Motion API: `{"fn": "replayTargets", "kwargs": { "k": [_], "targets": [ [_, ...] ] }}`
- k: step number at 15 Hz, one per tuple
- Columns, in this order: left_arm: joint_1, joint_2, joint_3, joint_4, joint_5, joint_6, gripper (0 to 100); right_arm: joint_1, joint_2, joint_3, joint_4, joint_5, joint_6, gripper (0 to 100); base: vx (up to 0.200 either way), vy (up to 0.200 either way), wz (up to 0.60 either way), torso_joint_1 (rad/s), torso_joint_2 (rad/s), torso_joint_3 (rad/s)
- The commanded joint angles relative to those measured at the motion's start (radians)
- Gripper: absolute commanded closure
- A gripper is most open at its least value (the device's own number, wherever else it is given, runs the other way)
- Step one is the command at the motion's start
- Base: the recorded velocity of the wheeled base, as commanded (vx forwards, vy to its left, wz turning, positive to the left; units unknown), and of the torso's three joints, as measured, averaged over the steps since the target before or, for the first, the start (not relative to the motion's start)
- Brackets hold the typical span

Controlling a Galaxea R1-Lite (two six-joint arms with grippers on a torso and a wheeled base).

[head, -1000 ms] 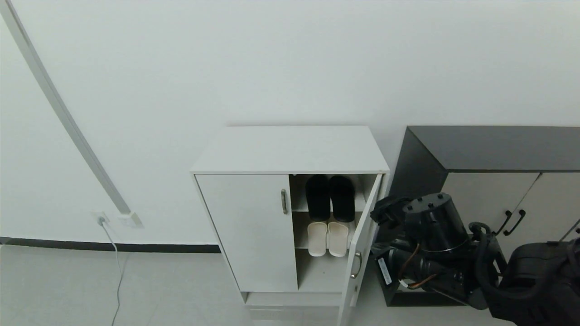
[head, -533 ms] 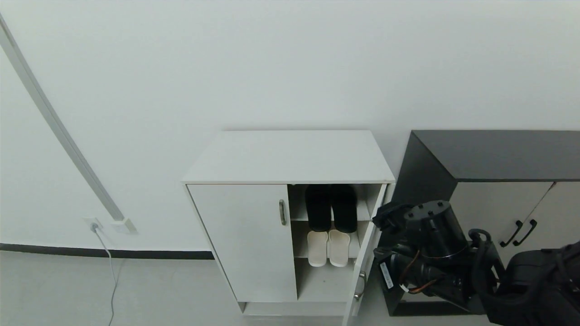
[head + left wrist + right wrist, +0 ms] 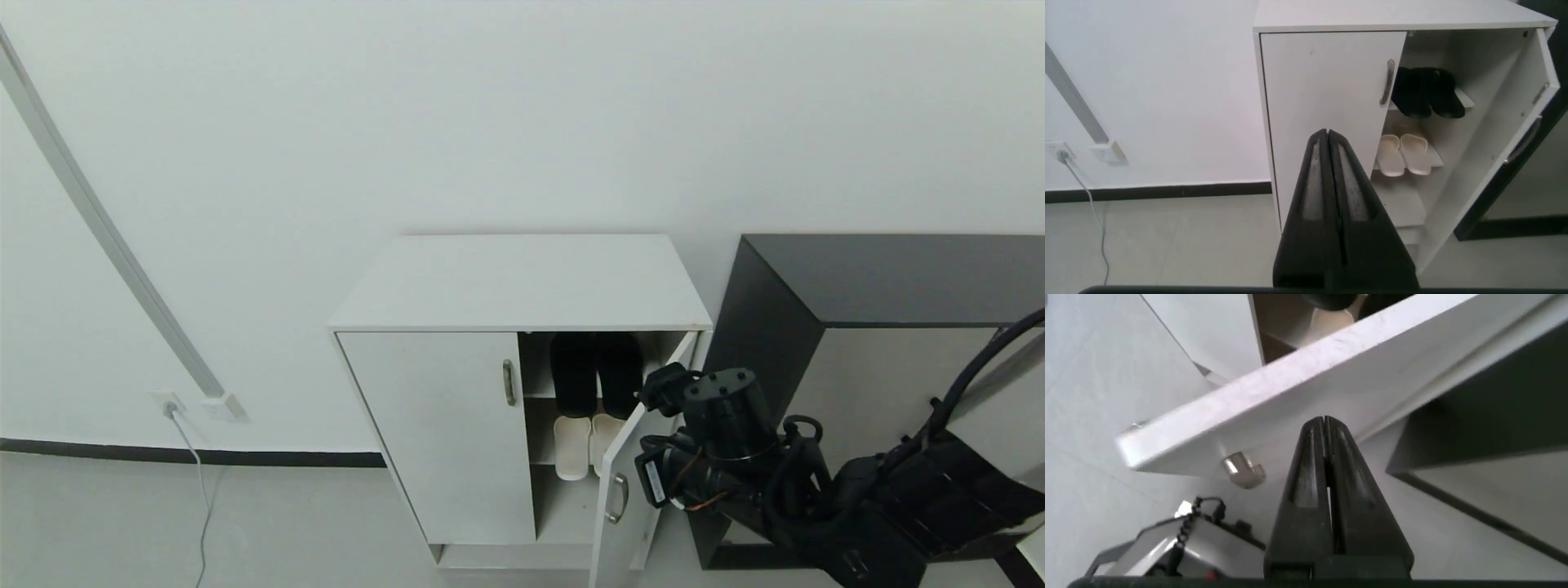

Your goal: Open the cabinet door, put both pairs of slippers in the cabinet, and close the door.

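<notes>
The white cabinet [image 3: 522, 282] stands against the wall with its left door [image 3: 441, 433] shut and its right door [image 3: 624, 482] swung partway open. Inside, the black slippers [image 3: 596, 371] sit on the top shelf and the white slippers [image 3: 571, 445] on the shelf just below. The right gripper [image 3: 1325, 425] is right up against the outer face of the right door, above its handle [image 3: 618, 498], jaws pressed together and empty. The left gripper [image 3: 1327, 139] hangs well out in front of the left door, jaws together too. A dark cabinet [image 3: 890, 278] stands just beside.
</notes>
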Motion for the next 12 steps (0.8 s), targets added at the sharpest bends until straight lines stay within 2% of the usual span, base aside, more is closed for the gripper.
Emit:
{"fn": "replayTargets", "kwargs": {
  "k": [1, 12],
  "targets": [
    [0.0, 0.0, 0.0, 0.0, 0.0, 0.001, 100, -0.004, 0.065, -0.032, -0.017, 0.0, 0.0, 100, 0.0, 0.0, 0.0, 0.0, 0.0, 0.0],
    [0.001, 0.002, 0.0, 0.0, 0.0, -0.001, 100, -0.041, 0.219, -0.251, -0.022, -0.003, 0.003, 100, 0.0, 0.0, 0.0, 0.0, 0.0, 0.0]
  ]
}}
